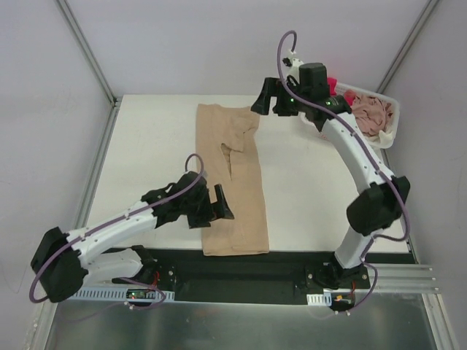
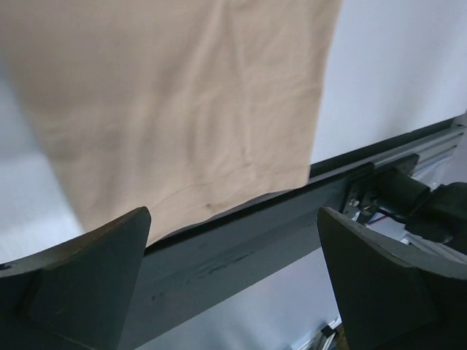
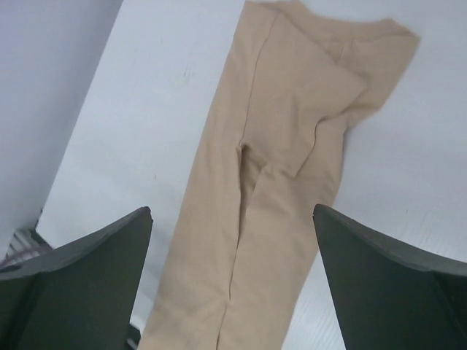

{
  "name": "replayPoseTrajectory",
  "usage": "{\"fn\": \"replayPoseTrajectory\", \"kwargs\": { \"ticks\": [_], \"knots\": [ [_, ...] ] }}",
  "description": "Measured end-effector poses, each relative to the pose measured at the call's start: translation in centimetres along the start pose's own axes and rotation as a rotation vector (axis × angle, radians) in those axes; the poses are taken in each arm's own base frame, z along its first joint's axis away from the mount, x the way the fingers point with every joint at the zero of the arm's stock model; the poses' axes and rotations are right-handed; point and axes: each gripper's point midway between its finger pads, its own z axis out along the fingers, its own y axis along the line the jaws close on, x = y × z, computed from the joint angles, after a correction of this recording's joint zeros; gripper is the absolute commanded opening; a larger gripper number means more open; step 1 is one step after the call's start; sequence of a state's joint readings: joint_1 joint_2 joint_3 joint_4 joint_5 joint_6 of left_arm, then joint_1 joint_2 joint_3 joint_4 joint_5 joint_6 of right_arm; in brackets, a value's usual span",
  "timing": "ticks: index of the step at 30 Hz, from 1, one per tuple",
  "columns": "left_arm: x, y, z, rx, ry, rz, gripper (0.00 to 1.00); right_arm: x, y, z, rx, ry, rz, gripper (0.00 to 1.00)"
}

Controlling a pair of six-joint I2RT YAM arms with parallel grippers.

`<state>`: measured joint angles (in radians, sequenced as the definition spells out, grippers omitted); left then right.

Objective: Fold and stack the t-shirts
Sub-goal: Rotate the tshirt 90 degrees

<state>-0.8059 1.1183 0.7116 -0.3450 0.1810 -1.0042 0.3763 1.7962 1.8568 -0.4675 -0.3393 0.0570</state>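
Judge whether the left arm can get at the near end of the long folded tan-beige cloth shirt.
Probably yes: the open left gripper hangs over the tan-beige cloth shirt, nothing between them.

White matte table (image 1: 153,146), filling the middle of the top view. Carries one tan t-shirt (image 1: 233,189), folded lengthwise into a long narrow strip, running from upper centre down to lower centre of the frame. Lies flat, with a sleeve turned in and some creases near the upper end. Reaches with its lower hem the black mounting plate (image 1: 248,273) along the bottom edge. Holds also a white basket (image 1: 394,125) in the upper right corner, well apart from the strip.
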Motion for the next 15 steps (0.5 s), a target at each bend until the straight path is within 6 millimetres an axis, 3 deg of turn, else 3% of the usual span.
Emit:
{"fn": "replayPoseTrajectory", "kwargs": {
  "ticks": [3,7,9,12,15],
  "knots": [
    [1.8,3.3,-0.9,-0.039,0.000,-0.027,0.99,4.0,1.9,-2.2,0.012,0.056,-0.046,0.97],
    [3.2,5.9,-1.6,-0.063,-0.008,-0.063,0.99,12.2,3.2,-0.3,0.033,0.255,-0.099,0.97],
    [3.7,6.8,-1.5,-0.081,-0.002,-0.077,0.99,16.6,2.7,1.4,0.066,0.376,-0.109,0.97],
    [4.3,7.8,-1.0,-0.121,0.023,-0.098,0.94,21.4,1.2,2.8,0.121,0.495,-0.112,0.97],
    [4.7,8.2,-0.6,-0.149,0.049,-0.112,0.77,25.8,-0.6,2.1,0.198,0.578,-0.101,0.97]
  ]
}}
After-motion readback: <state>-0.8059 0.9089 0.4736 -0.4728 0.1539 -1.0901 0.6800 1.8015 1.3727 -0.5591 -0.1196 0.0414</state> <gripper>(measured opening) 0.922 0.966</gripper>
